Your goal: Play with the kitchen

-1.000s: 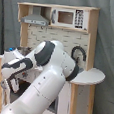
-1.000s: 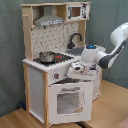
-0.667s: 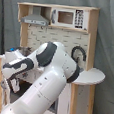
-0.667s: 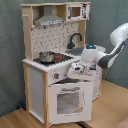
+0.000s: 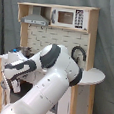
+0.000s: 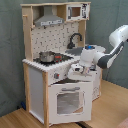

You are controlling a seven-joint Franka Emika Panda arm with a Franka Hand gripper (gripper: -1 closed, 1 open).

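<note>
While arm reaches: gripper [image 6: 76,73] at kitchen [image 6: 47,70] front edge, near knobs.
Fingers: cannot tell.
Pot [image 6: 46,56]: stovetop, 10 o'clock from gripper.

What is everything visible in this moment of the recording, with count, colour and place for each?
White and light-wood toy kitchen: one, standing on the wooden floor against the grey curtain.
Windowed oven door: one, white, on the kitchen's front, seemingly slightly ajar.
Small metal pot: one, silver, on the stovetop.
Black faucet: one, behind the sink, in front of the dotted backsplash.
Grey hood: one, under the top shelf above the stovetop.
Toy microwave: one, white with a dark window, on the upper shelf.
Grey curtain: one, behind the kitchen.
Robot arm: one, white with dark joints, reaching to the kitchen's front.
Gripper: one, at the front counter edge above the oven door; finger state unclear.
</note>
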